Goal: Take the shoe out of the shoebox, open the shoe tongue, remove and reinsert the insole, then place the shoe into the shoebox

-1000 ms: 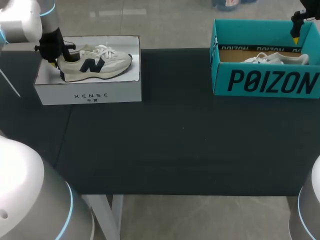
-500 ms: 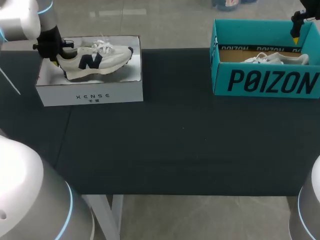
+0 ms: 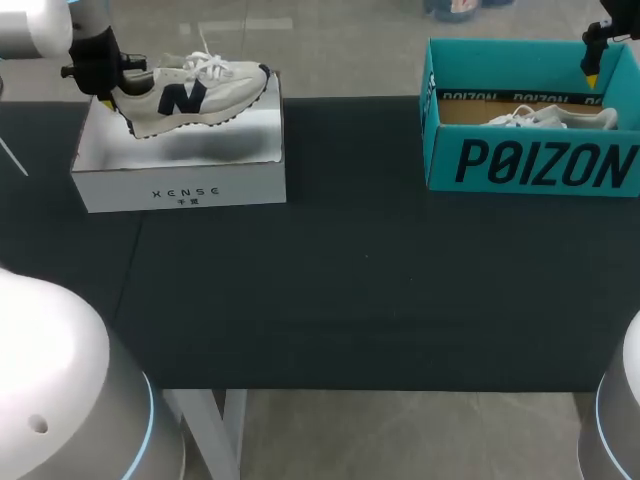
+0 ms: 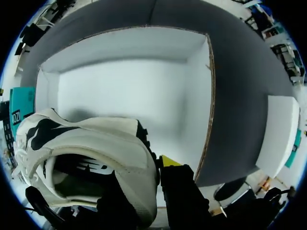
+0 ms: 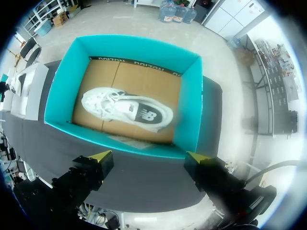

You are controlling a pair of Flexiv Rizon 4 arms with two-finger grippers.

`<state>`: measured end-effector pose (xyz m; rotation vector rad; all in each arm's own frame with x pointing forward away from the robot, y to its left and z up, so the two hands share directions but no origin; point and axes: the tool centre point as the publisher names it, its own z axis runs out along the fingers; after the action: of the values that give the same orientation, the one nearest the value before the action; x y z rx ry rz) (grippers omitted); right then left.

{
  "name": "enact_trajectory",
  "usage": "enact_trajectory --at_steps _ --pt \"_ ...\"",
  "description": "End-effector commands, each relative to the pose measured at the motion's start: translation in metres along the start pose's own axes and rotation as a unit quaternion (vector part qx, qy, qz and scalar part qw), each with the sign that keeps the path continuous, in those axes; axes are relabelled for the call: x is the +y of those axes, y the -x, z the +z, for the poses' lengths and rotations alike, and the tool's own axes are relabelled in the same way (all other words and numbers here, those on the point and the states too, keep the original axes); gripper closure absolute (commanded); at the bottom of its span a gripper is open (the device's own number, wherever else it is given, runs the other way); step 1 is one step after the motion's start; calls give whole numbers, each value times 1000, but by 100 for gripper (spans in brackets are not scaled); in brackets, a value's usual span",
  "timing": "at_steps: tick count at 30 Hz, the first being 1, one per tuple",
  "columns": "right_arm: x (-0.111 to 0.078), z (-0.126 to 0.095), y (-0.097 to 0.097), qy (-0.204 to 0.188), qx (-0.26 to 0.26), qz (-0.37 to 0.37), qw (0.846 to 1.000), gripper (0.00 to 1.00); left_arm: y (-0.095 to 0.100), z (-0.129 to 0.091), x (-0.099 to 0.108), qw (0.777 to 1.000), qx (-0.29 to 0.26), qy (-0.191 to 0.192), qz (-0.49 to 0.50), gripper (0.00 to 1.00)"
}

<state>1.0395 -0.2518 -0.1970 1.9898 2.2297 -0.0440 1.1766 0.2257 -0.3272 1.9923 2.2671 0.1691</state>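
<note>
Clamped by the heel in the left gripper [image 3: 105, 99] [image 4: 148, 177], one finger inside the collar, one outside: cream shoe [image 3: 195, 92] [image 4: 96, 143] with navy side mark, navy toe patch and white laces, toe away from the fingers, lifted off the floor of the white shoebox [image 3: 180, 185] [image 4: 144, 86] underneath. Spread wide, right gripper [image 3: 592, 72] [image 5: 147, 157]; under it, teal box [image 3: 530, 160] [image 5: 189, 96] with a white shoe [image 3: 550, 117] [image 5: 127, 109] on brown cardboard.

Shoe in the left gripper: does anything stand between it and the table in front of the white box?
Only the box front wall. The left gripper holds the shoe by the heel above the box floor. Past that wall, nothing visible lies on the table in its path.
</note>
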Motion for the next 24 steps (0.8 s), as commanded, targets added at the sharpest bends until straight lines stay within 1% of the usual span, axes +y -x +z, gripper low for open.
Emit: enact_trajectory --at_steps 1,2,5,7,9,11,20,22,24 --pt "-1 0 0 1 0 0 1000 0 1 -60 -54 999 11 44 -4 100" --pt "-1 0 0 1 0 0 1000 0 1 -67 -59 999 14 50 -6 100" --pt "-1 0 0 1 0 0 1000 0 -1 -90 -78 999 13 53 -6 100" --pt "-1 0 0 1 0 0 1000 0 -2 -101 -89 998 19 53 -7 100" --pt "-1 0 0 1 0 0 1000 0 -3 -111 -101 999 12 50 -13 100" --pt "-1 0 0 1 0 0 1000 0 -2 -119 -116 998 19 55 -18 100" --pt "-1 0 0 1 0 0 1000 0 12 -163 -186 997 14 79 -16 100" --pt "-1 0 0 1 0 0 1000 0 17 -169 -204 996 15 82 -15 100" --pt "-1 0 0 1 0 0 1000 0 28 -172 -221 996 15 82 -4 100"
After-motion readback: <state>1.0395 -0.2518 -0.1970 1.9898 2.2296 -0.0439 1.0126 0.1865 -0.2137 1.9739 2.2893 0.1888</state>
